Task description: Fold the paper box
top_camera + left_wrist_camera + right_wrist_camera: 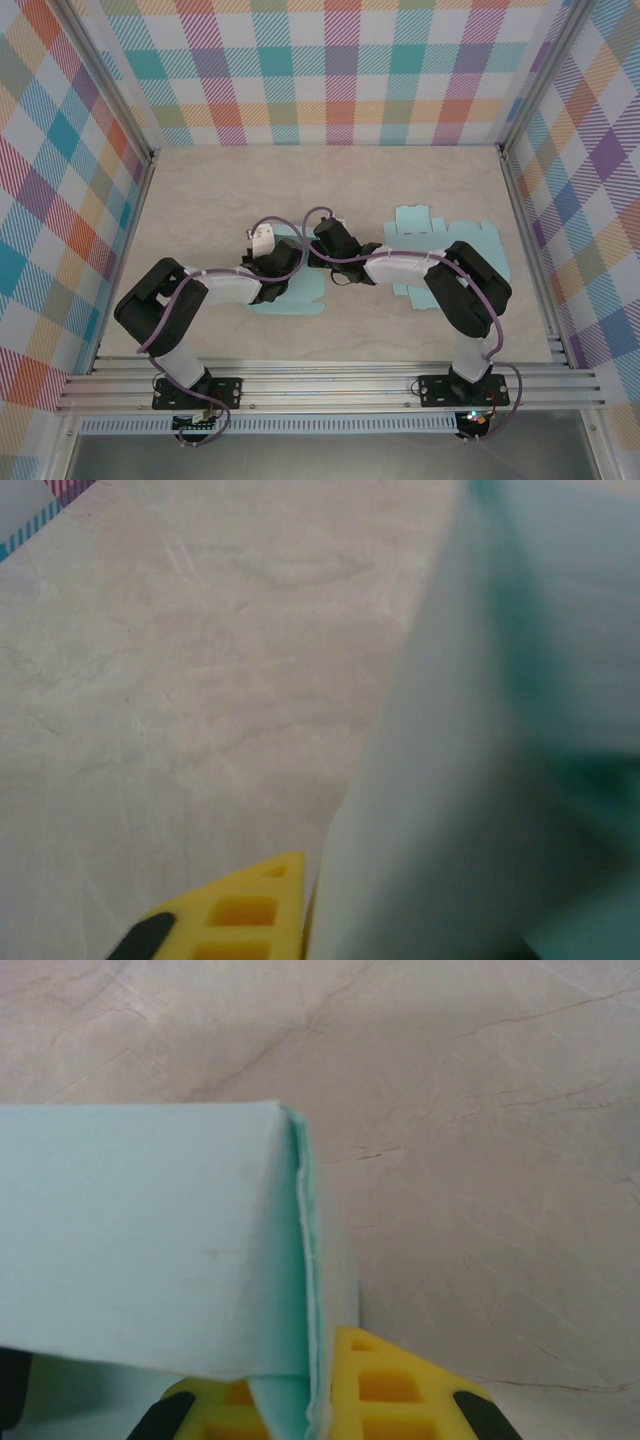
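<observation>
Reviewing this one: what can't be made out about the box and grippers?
Top external: the middle of the light teal paper box is hidden under both arms, folds there unreadable.
Left wrist: the box is a close blur covering the second yellow finger of the left gripper; grip unconfirmed.
Right wrist: the finger bases of the right gripper are cut off by the bottom edge.

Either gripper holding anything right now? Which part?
Right gripper pinches the paper box at a folded edge. Left gripper looks shut on a panel edge too, though blurred.

Pale teal paper box (150,1240), beige marbled table (300,180), pastel plaid walls (340,70), yellow right pincer fingers (390,1390).
</observation>
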`<state>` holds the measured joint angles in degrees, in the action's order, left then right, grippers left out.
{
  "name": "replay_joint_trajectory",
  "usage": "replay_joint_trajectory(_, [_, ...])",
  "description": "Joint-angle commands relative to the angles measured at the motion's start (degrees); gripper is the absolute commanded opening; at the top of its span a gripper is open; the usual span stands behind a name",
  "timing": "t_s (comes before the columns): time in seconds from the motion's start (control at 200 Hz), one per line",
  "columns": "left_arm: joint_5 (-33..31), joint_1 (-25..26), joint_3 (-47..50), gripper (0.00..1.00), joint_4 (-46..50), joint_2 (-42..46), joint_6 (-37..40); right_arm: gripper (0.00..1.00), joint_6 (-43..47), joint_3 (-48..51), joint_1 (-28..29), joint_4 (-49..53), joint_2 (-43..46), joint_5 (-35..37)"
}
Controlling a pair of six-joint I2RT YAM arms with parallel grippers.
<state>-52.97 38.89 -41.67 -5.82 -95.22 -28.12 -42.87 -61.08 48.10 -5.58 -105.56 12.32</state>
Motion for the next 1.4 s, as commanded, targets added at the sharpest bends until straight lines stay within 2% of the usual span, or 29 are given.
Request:
replay_joint_trajectory(0.0, [-11.2, -1.4, -4.3, 0.04, 9.3, -0.3, -13.7, 0.0, -2.2, 0.2, 0.4, 5.6, -1.9, -2.4])
replay_joint_trajectory(0.105, [-12.6, -1.7, -7.6, 0.01, 17.5, -1.2, -21.0, 0.0, -2.7, -0.6, 0.3, 6.1, -2.8, -2.2])
replay_joint_trajectory(0.18, [-10.8, -1.7, -8.6, 0.01, 17.4, -1.1, -19.5, 0.0, -2.8, -1.4, 0.4, 6.8, -3.4, -1.9])
replay_joint_trajectory(0.235, [-6.6, -1.7, -7.2, 0.04, 13.4, 0.2, -15.7, 0.0, -2.7, -2.2, 0.4, 8.0, -3.8, -1.5])
replay_joint_trajectory(0.275, [-2.9, -1.6, -5.5, 0.09, 9.8, 2.0, -13.2, 0.0, -2.6, -2.6, 0.4, 8.7, -3.9, -1.0])
replay_joint_trajectory(0.375, [5.8, -1.6, -0.8, 0.31, 3.5, 7.5, -9.4, 0.0, -2.3, -3.2, 0.3, 10.7, -3.5, 0.4])
replay_joint_trajectory(0.635, [21.7, -1.4, 4.6, 0.66, 6.9, 22.1, -8.9, 0.0, -0.1, -4.6, 0.0, 17.8, -1.3, 3.3])
replay_joint_trajectory(0.865, [28.3, -1.3, 5.6, 0.81, 13.7, 34.1, -11.4, 0.0, 5.6, -6.0, -2.2, 30.0, 3.6, 2.0])
replay_joint_trajectory(1.015, [28.7, -1.8, 2.8, 1.0, 20.1, 40.8, -11.7, 0.0, 12.6, -10.9, -4.1, 46.4, 5.3, -0.3])
replay_joint_trajectory(1.2, [31.1, -4.3, 0.0, 1.0, 25.0, 41.6, -11.6, 0.0, 19.4, -14.7, -7.9, 61.0, 4.2, -3.6])
replay_joint_trajectory(1.395, [35.7, -7.1, 0.7, 1.0, 22.6, 40.1, -12.8, 0.0, 23.4, -19.4, -11.9, 65.2, -1.1, -3.6])
